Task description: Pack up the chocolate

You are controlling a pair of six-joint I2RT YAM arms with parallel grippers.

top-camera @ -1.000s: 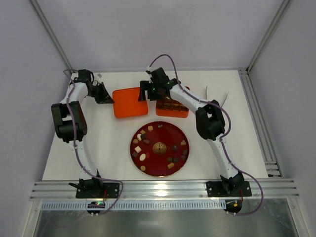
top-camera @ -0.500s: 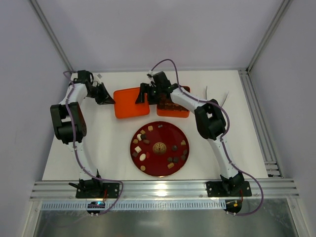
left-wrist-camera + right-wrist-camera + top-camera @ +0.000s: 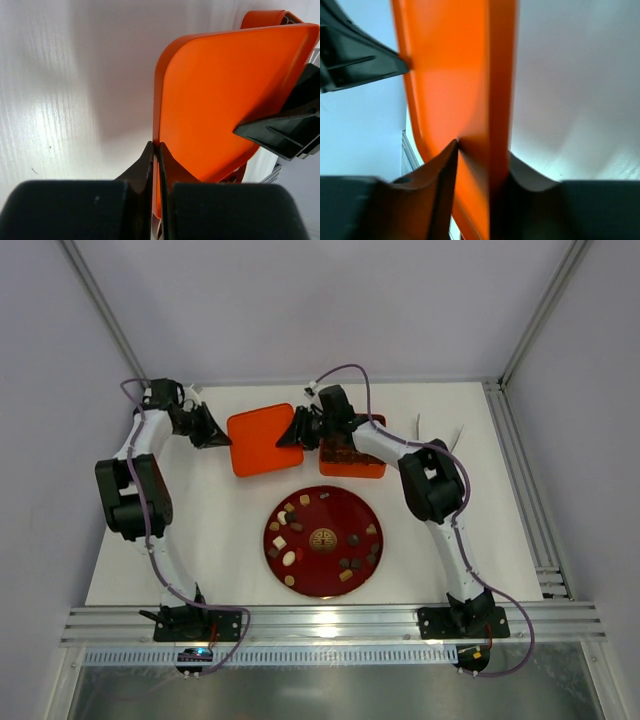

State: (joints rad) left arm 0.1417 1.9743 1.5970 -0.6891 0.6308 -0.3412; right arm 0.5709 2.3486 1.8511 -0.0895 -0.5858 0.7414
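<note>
— Hands first?
— My left hand (image 3: 212,430) is pinched narrow on the orange lid (image 3: 262,438) at its left edge; my right hand (image 3: 297,432) clamps its right edge.
— And the chocolate (image 3: 289,557)?
— Scattered on the dark red plate (image 3: 325,510), lower centre, well apart from both hands; more in the orange tray (image 3: 368,470) beside my right hand.

Bare table (image 3: 215,530) left of chocolate (image 3: 289,558)

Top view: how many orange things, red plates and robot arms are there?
Orange things: 2, a lid and a tray
Dark red plate: 1
Robot arms: 2, left arm and right arm
Total: 5
</note>
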